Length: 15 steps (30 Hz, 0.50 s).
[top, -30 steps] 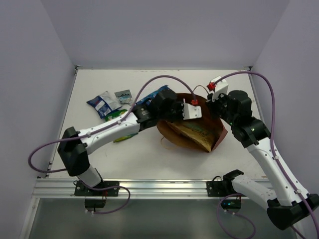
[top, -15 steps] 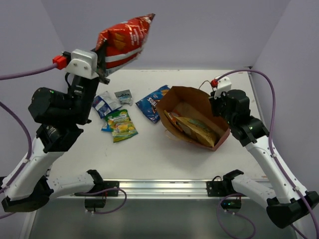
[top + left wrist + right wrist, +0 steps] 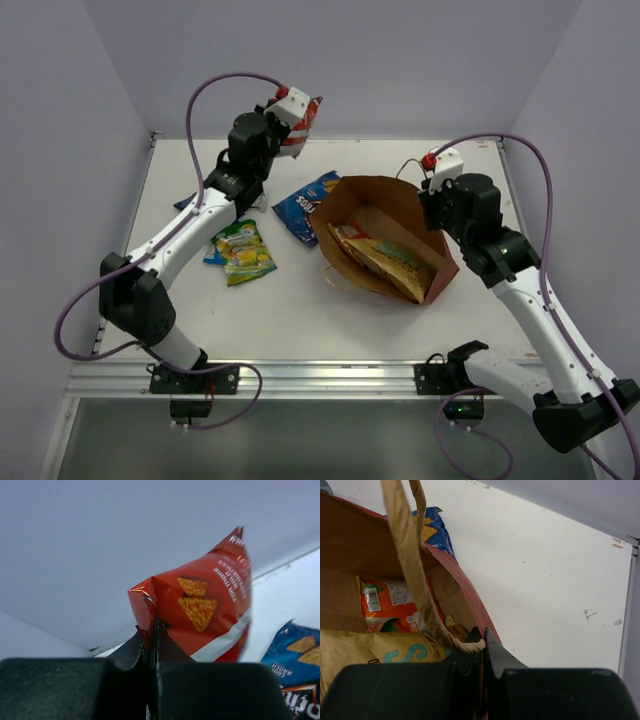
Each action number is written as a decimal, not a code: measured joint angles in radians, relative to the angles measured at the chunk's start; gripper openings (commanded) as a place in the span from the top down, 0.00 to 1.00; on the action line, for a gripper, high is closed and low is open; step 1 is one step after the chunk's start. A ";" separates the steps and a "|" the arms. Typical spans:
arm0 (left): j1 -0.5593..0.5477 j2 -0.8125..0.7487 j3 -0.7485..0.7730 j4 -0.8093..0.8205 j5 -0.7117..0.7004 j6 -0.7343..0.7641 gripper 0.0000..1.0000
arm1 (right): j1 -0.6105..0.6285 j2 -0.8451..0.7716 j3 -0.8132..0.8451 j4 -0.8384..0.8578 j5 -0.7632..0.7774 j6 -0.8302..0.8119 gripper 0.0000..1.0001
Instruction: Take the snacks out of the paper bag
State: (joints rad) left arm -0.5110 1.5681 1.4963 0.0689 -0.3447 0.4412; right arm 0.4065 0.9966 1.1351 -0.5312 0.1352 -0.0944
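My left gripper [image 3: 292,118] is shut on a corner of a red chip bag [image 3: 306,117] and holds it in the air over the table's far edge; the bag takes up the middle of the left wrist view [image 3: 200,612]. The brick-red paper bag [image 3: 437,272] stands open at centre right. My right gripper [image 3: 437,200] is shut on its far rim [image 3: 470,597], beside a loop handle [image 3: 407,555]. Inside lie a tan-teal bag [image 3: 395,262] and an orange-red packet [image 3: 390,605]. A blue chip bag [image 3: 307,196] and a yellow-green packet [image 3: 243,250] lie on the table left of the paper bag.
A blue-white packet [image 3: 188,204] shows partly under my left arm at the back left. Grey walls close the table on three sides. A metal rail [image 3: 300,377] runs along the near edge.
My left gripper came out of the paper bag with the red chip bag, rose high, and has now swung to the far back of the table. The right gripper has kept its hold.
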 measured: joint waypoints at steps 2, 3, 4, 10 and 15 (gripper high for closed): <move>0.014 0.042 -0.072 0.061 0.020 0.017 1.00 | 0.000 0.000 0.000 -0.002 -0.005 0.000 1.00; 0.020 0.053 -0.117 0.080 0.029 0.024 1.00 | 0.000 -0.001 0.000 -0.002 -0.009 0.000 1.00; 0.021 0.058 -0.154 0.100 0.035 0.026 1.00 | 0.000 -0.002 0.000 -0.004 -0.017 0.000 1.00; 0.011 0.047 -0.400 0.182 0.110 -0.006 0.24 | 0.000 -0.022 -0.007 -0.008 -0.032 0.000 1.00; -0.074 -0.095 -0.529 0.116 0.126 -0.060 0.00 | 0.000 -0.048 -0.025 -0.010 -0.051 0.000 1.00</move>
State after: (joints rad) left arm -0.5846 1.4731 0.9672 0.1848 -0.2192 0.3817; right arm 0.4065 0.9482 1.1103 -0.5415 0.0845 -0.0948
